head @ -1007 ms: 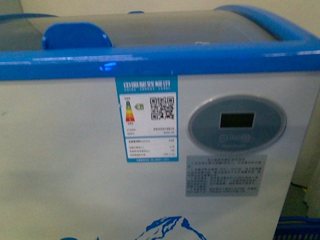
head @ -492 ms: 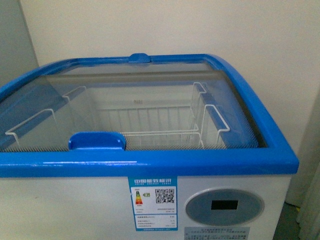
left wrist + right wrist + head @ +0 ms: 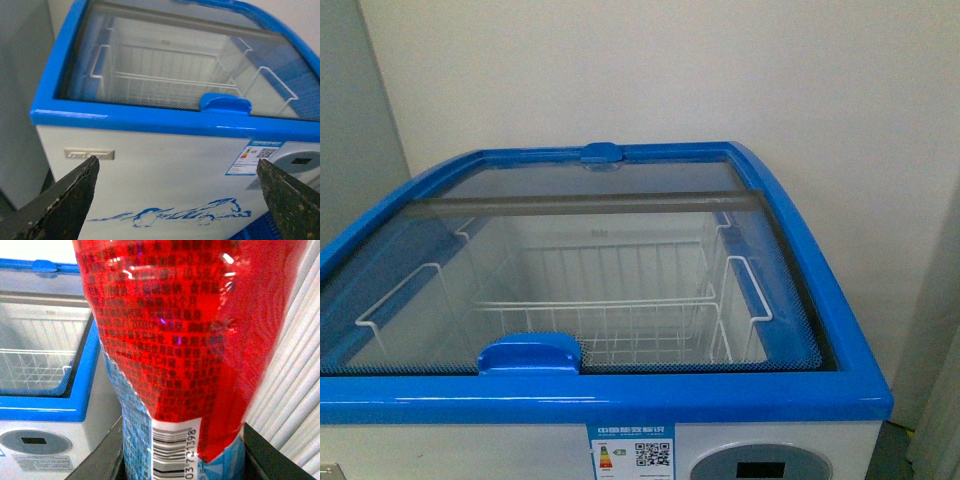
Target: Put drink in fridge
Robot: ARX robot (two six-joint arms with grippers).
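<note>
Right gripper (image 3: pixel 185 465) clamps the drink (image 3: pixel 190 340) on its glossy label: probably light, slick, squashable plastic, so moderate mid-body squeeze advised; left gripper (image 3: pixel 177 165) spread wide, empty.

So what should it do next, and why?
Probably bring the open left claw up to the blue handle and slide the glass lid back: the fridge looks closed, and the right claw holds the drink.

A blue-rimmed white chest freezer (image 3: pixel 620 402) stands before a pale wall (image 3: pixel 620 70). White wire baskets (image 3: pixel 610 300) sit inside it — under the glass sliding lid (image 3: pixel 570 235), whose blue handle (image 3: pixel 528 355) lies nearest.
</note>
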